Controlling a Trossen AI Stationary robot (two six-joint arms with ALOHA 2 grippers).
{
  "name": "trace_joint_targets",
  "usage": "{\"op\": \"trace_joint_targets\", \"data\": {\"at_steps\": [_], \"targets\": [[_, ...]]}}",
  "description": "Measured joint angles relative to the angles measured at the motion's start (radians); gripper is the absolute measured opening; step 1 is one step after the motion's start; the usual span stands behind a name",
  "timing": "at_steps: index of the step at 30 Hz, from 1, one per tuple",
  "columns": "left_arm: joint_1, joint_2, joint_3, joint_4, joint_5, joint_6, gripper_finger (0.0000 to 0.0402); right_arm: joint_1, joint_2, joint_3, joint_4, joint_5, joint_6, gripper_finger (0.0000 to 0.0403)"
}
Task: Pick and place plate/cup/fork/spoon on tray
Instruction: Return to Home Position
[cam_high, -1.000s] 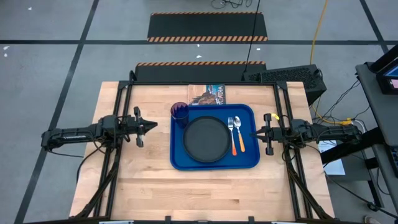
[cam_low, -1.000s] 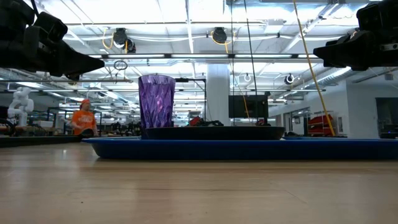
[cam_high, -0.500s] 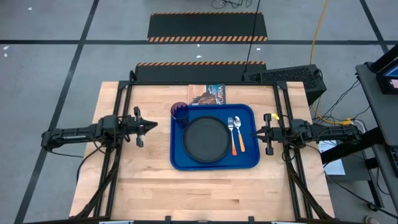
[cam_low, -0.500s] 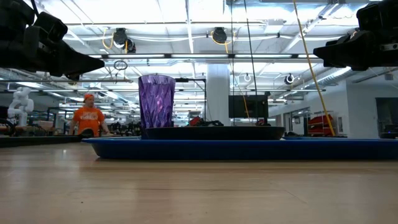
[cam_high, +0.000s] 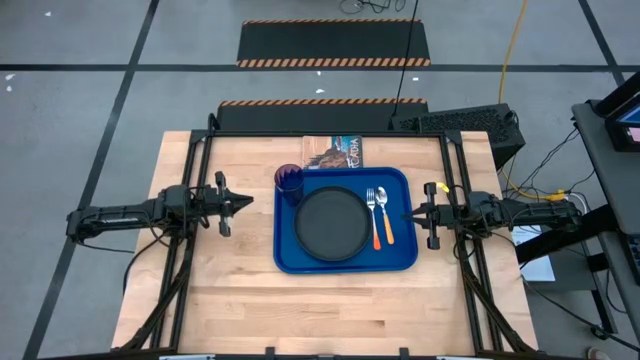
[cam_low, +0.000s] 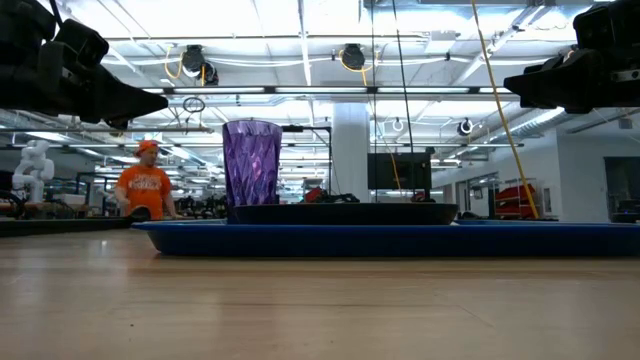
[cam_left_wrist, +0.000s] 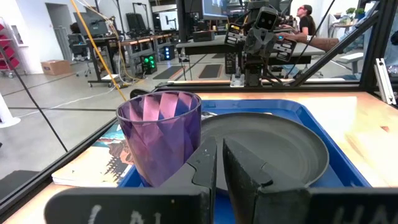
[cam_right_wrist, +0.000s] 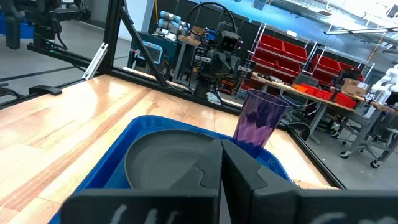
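The blue tray (cam_high: 300, 258) lies on the middle of the table. On it rest the dark plate (cam_high: 331, 222), the purple cup (cam_high: 289, 183) upright in the far left corner, and the fork (cam_high: 372, 205) and spoon (cam_high: 384, 212) side by side to the right of the plate. My left gripper (cam_high: 245, 201) hovers level to the left of the tray, shut and empty, pointing at the cup (cam_left_wrist: 158, 134). My right gripper (cam_high: 410, 214) hovers level just off the tray's right edge, shut and empty, facing the plate (cam_right_wrist: 168, 163).
A printed booklet (cam_high: 335, 152) lies at the table's far edge behind the tray. Black frame rails (cam_high: 195, 180) run along both sides of the table. Bare wood stretches in front of the tray. A person in orange (cam_low: 145, 188) stands in the room beyond.
Both arms and the things on the tray have kept still. In the room behind the table, the person in orange has stepped a little to the right in the low view.
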Motion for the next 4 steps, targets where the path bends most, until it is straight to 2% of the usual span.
{"op": "trace_joint_targets", "data": {"at_steps": [4], "targets": [[0.0,0.0,0.0,0.0,0.0,0.0,0.0033,0.0,0.0,0.0,0.0,0.0,0.0,0.0]]}}
